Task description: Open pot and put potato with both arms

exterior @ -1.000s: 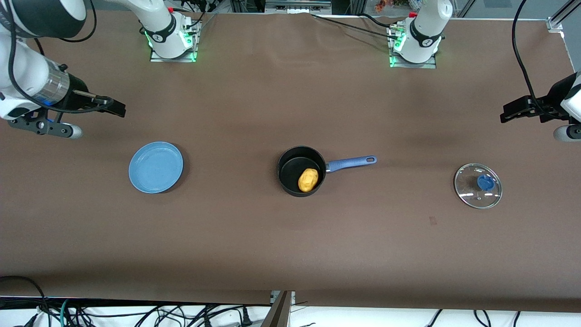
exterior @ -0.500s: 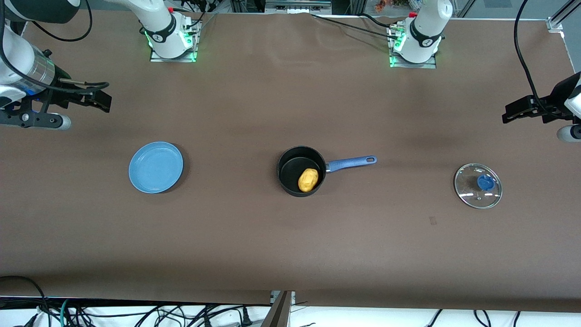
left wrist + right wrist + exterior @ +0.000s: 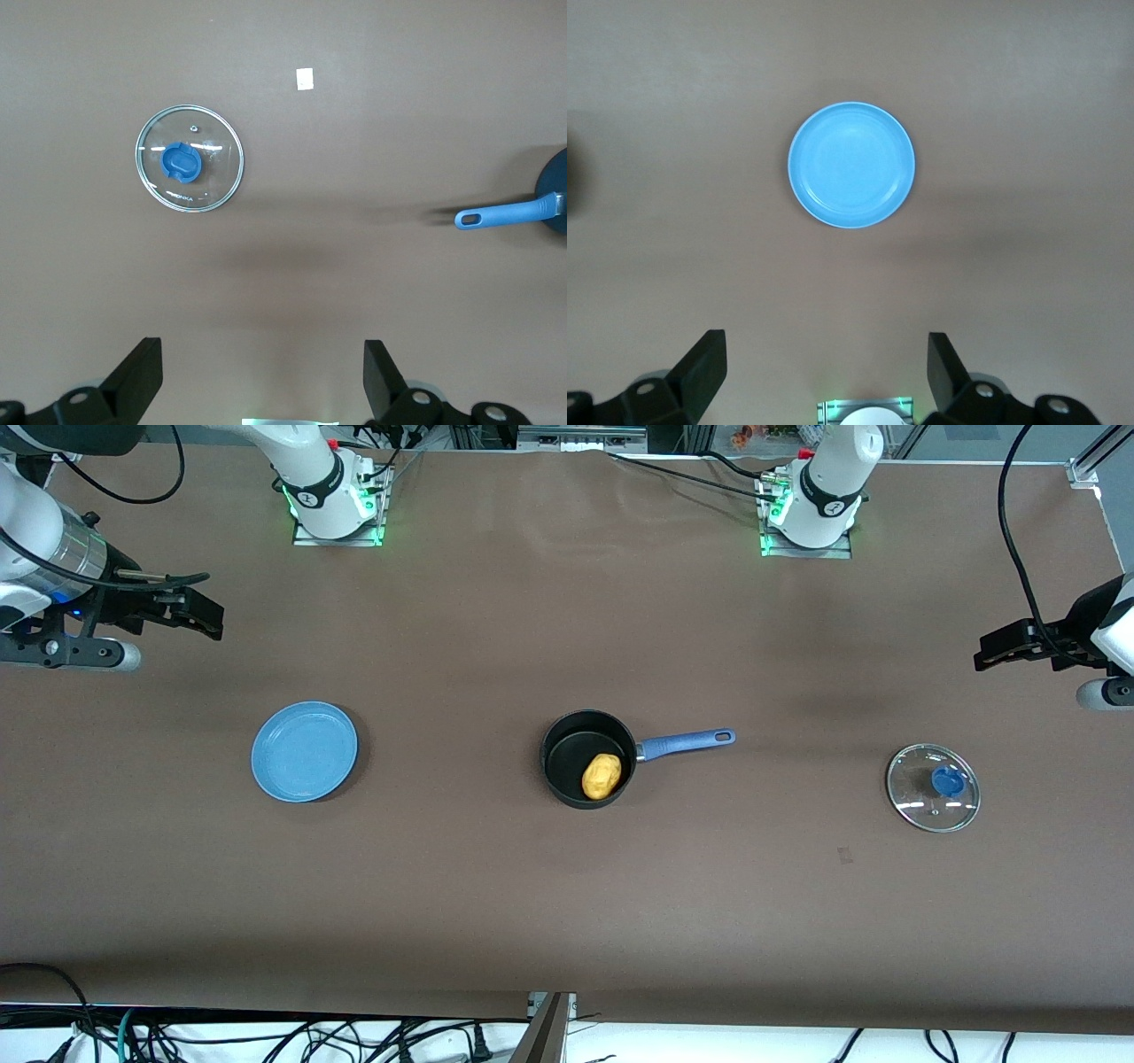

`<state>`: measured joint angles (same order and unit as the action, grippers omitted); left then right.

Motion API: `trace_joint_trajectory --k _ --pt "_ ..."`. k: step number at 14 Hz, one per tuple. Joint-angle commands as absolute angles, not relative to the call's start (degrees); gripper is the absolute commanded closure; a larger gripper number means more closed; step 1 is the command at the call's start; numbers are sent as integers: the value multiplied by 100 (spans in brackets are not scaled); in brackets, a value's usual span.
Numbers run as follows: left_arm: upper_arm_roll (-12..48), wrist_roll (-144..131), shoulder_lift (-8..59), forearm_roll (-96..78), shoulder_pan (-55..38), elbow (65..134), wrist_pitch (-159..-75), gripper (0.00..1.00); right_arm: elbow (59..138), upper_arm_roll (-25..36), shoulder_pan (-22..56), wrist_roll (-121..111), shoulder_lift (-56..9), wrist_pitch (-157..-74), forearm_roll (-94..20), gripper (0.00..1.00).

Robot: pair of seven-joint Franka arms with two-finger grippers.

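Note:
The black pot [image 3: 588, 758] stands uncovered mid-table, its long blue handle [image 3: 687, 742] pointing toward the left arm's end. The yellow-orange potato [image 3: 601, 776] lies inside it. The glass lid [image 3: 933, 787] with its blue knob lies flat on the table toward the left arm's end; it also shows in the left wrist view [image 3: 189, 158], with the handle's tip [image 3: 507, 212]. My left gripper [image 3: 994, 648] is open and empty, up in the air at its end of the table. My right gripper [image 3: 200, 613] is open and empty, raised at the right arm's end.
A flat light-blue plate [image 3: 304, 750] lies empty on the brown table toward the right arm's end; it also shows in the right wrist view [image 3: 851, 165]. Both arm bases [image 3: 335, 496] stand along the table's edge farthest from the front camera. Cables hang at the nearest edge.
My right gripper has risen and drawn back toward its end of the table, then edged back slightly. The left gripper has barely shifted. Pot, potato and lid are still.

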<state>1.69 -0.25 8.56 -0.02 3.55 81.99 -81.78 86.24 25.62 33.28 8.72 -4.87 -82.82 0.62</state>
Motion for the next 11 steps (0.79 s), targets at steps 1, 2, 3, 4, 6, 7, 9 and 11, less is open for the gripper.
trace_joint_trajectory --k 1,2,3,4,6,7,9,11 --pt "167 -79 958 88 325 7954 -7998 0 8886 1343 2195 730 -237 -8481 70 0" --pt "167 -79 967 79 316 7954 -7998 0 8886 710 1501 547 -237 -8525 79 0" --pt "167 -79 967 79 316 7954 -7998 0 8886 138 920 267 -237 -8586 88 0" --pt "167 -79 967 70 316 7954 -7998 0 8886 -129 557 116 -237 -8613 88 0" --pt "158 -70 967 79 316 7954 -7998 0 8851 -141 519 105 -263 -8622 88 0" --pt "158 -70 967 88 325 7954 -8007 0 8790 -141 519 105 -298 -8622 79 0" --pt "158 -62 967 79 334 7954 -8007 0 8641 -132 510 105 -412 -8613 62 0" --pt "167 -70 975 88 308 7954 -8007 0 8412 -132 501 97 -492 -8552 88 0"
